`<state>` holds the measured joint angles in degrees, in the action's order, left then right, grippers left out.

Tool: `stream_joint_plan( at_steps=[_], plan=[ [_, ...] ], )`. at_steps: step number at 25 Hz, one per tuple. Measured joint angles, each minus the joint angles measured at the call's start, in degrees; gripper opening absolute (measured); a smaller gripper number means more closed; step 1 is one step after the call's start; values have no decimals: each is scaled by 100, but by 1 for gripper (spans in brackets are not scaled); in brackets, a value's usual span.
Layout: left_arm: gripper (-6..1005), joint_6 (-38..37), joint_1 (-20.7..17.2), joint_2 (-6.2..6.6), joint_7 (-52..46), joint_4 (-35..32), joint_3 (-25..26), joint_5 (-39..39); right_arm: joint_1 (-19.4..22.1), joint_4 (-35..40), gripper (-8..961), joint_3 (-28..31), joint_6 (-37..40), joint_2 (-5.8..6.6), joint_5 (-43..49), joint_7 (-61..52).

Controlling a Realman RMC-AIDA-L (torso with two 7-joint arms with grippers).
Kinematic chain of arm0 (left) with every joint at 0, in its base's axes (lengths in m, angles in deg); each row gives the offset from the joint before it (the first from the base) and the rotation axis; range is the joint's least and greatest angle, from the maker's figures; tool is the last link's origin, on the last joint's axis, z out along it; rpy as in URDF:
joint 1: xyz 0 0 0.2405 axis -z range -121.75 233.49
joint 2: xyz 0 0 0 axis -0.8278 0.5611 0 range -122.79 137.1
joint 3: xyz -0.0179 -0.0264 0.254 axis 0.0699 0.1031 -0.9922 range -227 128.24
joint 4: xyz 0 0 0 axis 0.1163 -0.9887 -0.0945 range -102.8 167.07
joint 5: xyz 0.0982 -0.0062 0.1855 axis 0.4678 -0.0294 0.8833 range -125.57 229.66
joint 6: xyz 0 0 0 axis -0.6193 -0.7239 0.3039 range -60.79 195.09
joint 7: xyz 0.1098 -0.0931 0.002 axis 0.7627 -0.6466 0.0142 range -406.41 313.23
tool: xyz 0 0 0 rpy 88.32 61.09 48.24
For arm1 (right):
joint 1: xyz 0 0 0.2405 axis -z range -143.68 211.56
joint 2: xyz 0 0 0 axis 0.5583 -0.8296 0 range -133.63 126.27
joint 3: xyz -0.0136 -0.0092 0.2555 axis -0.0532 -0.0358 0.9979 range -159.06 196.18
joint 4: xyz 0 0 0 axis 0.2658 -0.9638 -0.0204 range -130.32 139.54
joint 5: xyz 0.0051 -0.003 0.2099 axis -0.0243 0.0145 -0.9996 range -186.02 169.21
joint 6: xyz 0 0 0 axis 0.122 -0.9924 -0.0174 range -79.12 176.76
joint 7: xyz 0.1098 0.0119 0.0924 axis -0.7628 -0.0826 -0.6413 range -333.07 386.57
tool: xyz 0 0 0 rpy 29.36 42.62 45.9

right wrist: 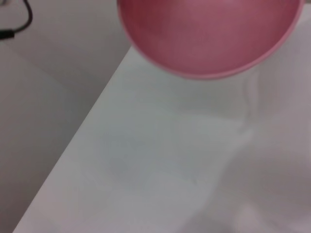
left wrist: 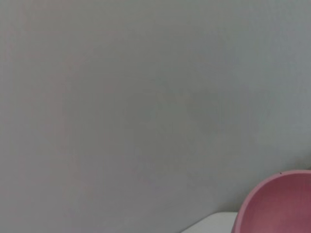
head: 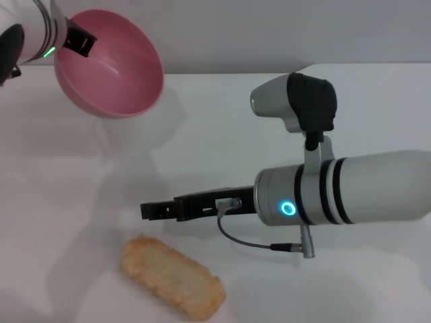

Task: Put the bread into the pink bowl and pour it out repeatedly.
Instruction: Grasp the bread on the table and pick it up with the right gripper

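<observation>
The left end effector [head: 79, 42] grips the tilted, empty pink bowl [head: 111, 64]; bread [head: 172, 276] lies below the right end effector [head: 151, 210], whose state cannot be told, so its grasp could miss.

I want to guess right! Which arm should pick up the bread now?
The right, probably. Its end effector hovers just above the bread lying on the white table. The left end effector is busy holding the tilted, empty pink bowl up, far from it.
</observation>
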<state>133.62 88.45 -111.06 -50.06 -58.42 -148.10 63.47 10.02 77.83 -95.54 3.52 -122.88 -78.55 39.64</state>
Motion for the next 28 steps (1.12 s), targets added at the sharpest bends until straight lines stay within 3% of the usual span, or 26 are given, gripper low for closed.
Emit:
stream_joint_plan(
  at_steps=[8, 28],
  plan=[
    [49, 0, 88, 0, 48, 15, -18, 0, -304, -818, 707, -106, 93, -6, -952, 624],
    [49, 100, 37, -9, 25, 6, -119, 0, -637, -1526, 695, -325, 290, -11, -1013, 810]
  ],
)
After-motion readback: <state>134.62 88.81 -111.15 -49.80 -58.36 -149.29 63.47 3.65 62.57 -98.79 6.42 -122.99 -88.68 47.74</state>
